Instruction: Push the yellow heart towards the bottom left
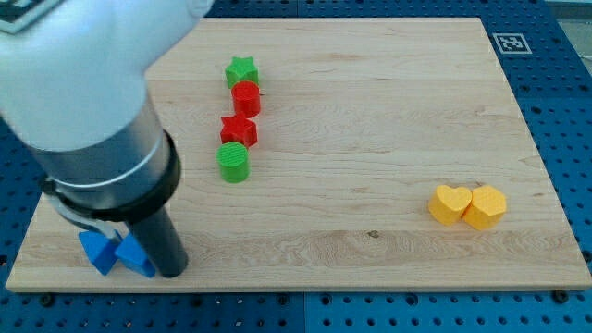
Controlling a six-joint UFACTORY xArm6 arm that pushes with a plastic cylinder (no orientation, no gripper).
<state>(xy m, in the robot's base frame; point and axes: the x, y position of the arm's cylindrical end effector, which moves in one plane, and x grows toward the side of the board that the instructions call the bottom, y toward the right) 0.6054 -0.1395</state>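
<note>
The yellow heart [450,203] lies on the wooden board at the view's lower right. A yellow hexagon-like block [487,205] touches its right side. My tip [172,272] is at the view's bottom left, far left of the heart. It stands right beside a blue block [135,256], with a second blue block [96,250] just to that one's left. The arm's large white and grey body fills the view's upper left and hides part of the board.
A column of blocks stands at upper centre-left: a green star [241,71], a red cylinder [247,97], a red star [239,130] and a green cylinder [234,161]. The board's bottom edge [296,290] runs just below my tip.
</note>
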